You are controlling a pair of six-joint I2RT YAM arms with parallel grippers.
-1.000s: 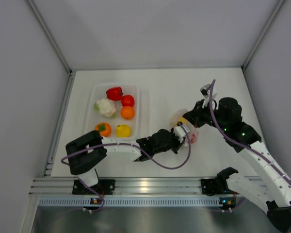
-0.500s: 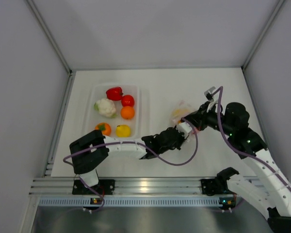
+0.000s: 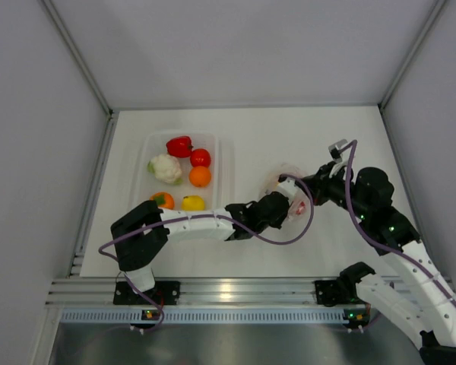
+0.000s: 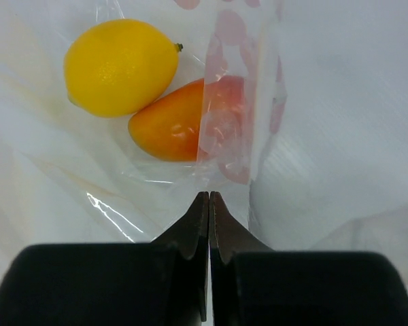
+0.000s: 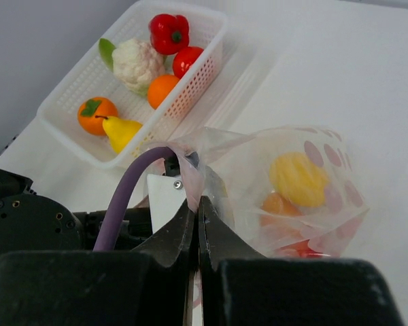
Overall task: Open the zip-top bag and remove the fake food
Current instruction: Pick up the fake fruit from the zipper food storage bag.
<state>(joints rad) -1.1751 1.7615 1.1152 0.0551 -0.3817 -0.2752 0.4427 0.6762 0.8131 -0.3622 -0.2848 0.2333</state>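
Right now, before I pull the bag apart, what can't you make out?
Zip: in the top view, both jaws cover most of the bag; wrist views show no clear strip, so open or sealed is unknown.
Contents: left wrist shows a lemon and an orange piece half behind pink print; the right wrist's red bit is blurred by crinkled film.
Grip: film held is hidden inside shut jaws.

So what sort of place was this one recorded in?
Probably a lab robot cell, not a kitchen: a white table walled by plain grey panels, an aluminium mounting rail along its near edge, and plastic fake food in a tray.
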